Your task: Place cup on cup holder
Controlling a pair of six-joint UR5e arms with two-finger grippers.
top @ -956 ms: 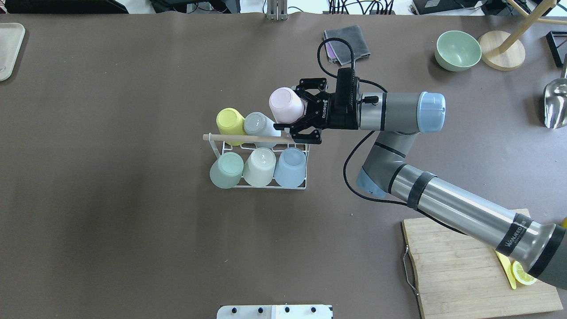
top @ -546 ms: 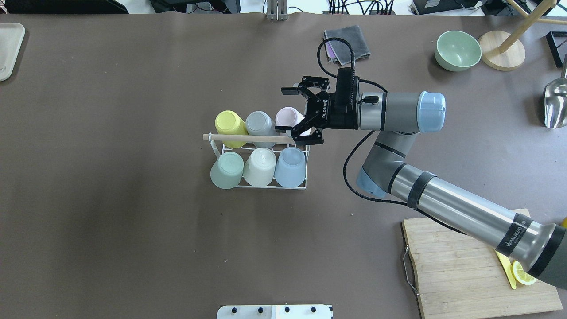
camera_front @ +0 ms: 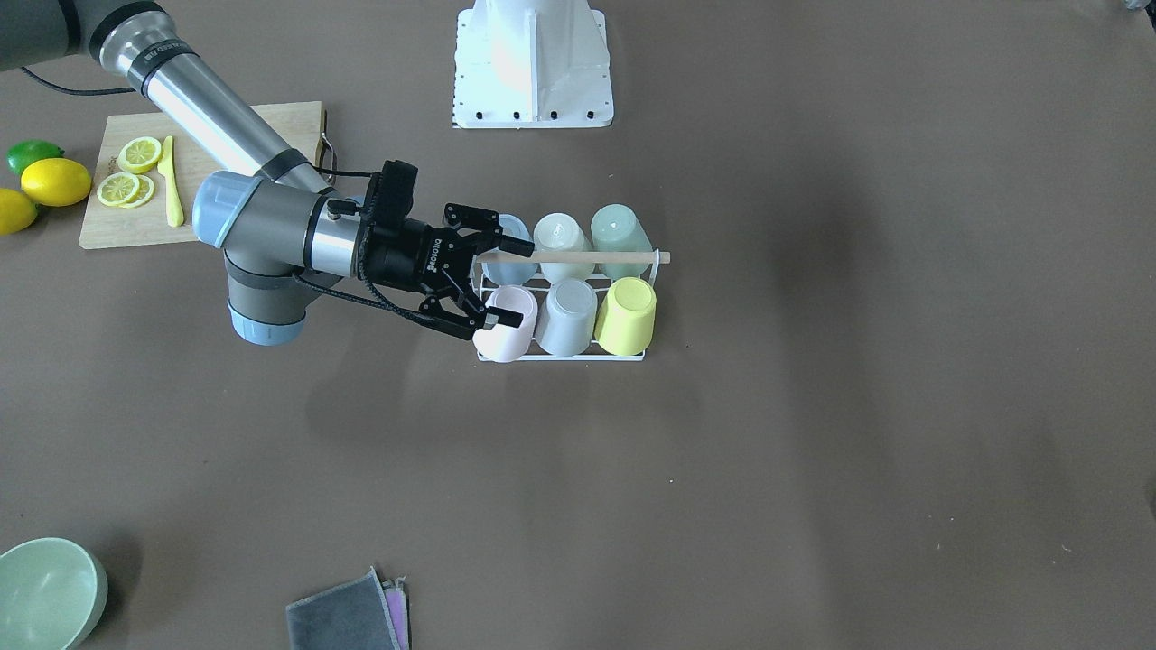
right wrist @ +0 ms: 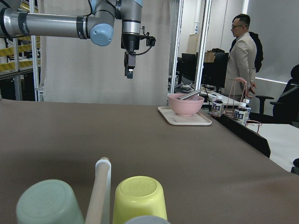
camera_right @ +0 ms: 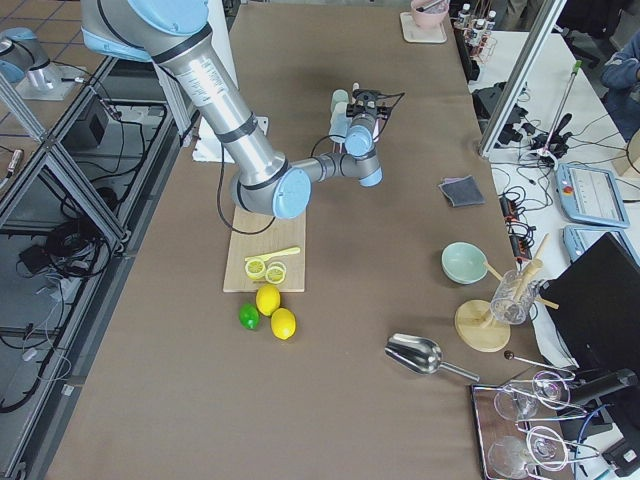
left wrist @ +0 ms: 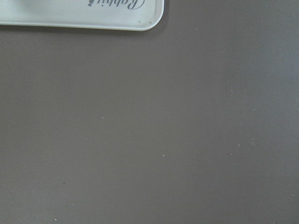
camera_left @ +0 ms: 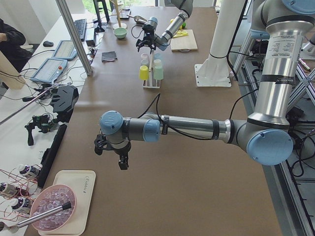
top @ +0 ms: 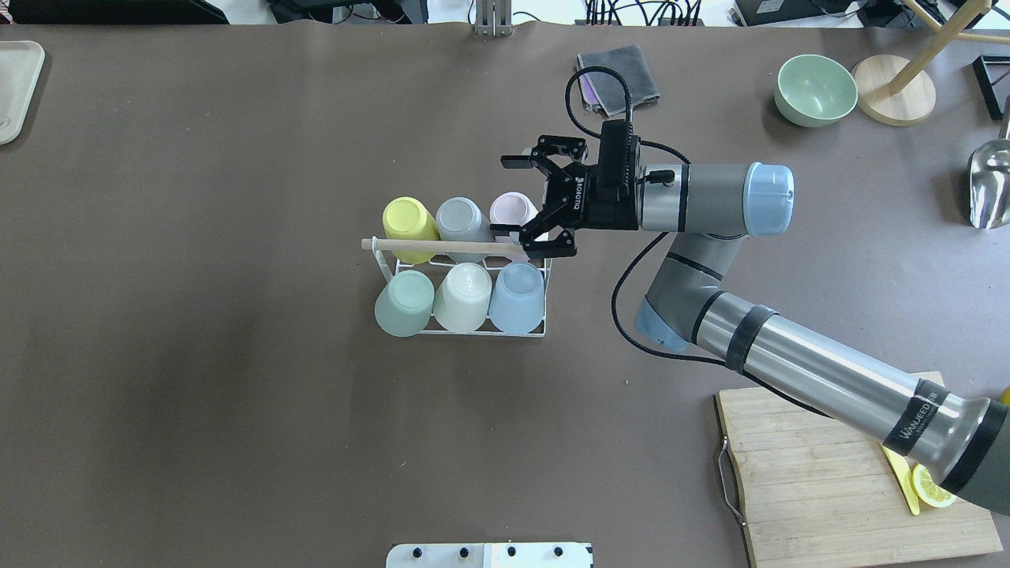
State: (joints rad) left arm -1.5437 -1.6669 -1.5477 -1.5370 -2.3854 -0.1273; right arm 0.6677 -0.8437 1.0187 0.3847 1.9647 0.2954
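One pink cup (top: 511, 207) at edge of cup holder (top: 426, 246); right claw (top: 505, 196) spread, empty.

Brown table (top: 197, 434) w/ cup holder (top: 426, 245), board (top: 813, 473), bowl (top: 815, 89), cloth (top: 623, 75), prob. scoop (top: 990, 185)

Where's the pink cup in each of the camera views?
Front-facing: pink cup, lower left corner of the cup holder.
Overhead: its upper right corner.
Exterior left: too small to tell.
Exterior right: cannot tell.
Left wrist: not in it.
Right wrist: not in it.
Shared landmark: the holder's wooden rod.
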